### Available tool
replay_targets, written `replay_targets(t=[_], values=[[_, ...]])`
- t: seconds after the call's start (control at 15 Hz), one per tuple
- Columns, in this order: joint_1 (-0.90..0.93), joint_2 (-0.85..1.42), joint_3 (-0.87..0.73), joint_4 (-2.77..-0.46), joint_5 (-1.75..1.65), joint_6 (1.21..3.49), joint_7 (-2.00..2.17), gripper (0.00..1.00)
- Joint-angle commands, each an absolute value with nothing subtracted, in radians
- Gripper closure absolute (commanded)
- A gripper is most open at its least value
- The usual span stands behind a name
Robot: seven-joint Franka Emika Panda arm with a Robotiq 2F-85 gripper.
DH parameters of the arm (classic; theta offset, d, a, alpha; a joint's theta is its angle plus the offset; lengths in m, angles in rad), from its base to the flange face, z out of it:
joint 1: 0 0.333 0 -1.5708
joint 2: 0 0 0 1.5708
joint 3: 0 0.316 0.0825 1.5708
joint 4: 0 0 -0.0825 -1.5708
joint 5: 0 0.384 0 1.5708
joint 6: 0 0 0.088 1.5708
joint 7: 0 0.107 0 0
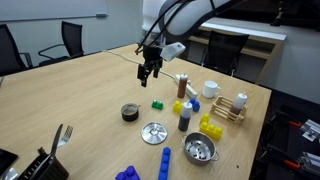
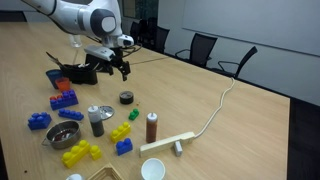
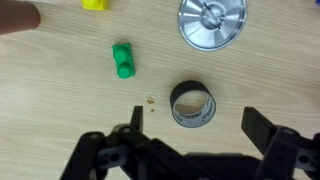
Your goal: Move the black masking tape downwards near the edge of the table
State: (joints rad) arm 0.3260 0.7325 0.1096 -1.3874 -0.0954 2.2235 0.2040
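The black masking tape (image 1: 130, 112) is a small thick black ring lying flat on the tan table (image 1: 80, 100). It also shows in an exterior view (image 2: 126, 97) and in the wrist view (image 3: 190, 118). My gripper (image 1: 150, 68) is open and empty, and hangs in the air above the table, up and behind the tape. It shows in an exterior view (image 2: 122, 72) too. In the wrist view the two fingers (image 3: 195, 128) stand wide apart on either side of the tape, which lies below them.
A flat silver disc (image 1: 153, 132) and a green block (image 1: 158, 103) lie close to the tape. Further off are a metal bowl (image 1: 198, 150), a brown bottle (image 1: 181, 88), a dark bottle (image 1: 186, 115), yellow blocks (image 1: 208, 127), blue blocks (image 1: 165, 160) and a wooden rack (image 1: 230, 108).
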Motion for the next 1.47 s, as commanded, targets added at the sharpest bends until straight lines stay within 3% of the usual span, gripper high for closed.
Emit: replay_targets(t=[0.0, 0.4, 0.67, 1.4], values=[[0.332, 0.734, 0.104, -1.378, -0.092, 2.219, 0.203, 0.0], [0.332, 0.734, 0.102, -1.374, -0.092, 2.219, 0.203, 0.0], [0.323, 0.806, 0.122, -1.332, -0.041, 2.396, 0.207, 0.0], [0.342, 1.108, 0.1, -1.034, -0.038, 2.509, 0.181, 0.0]])
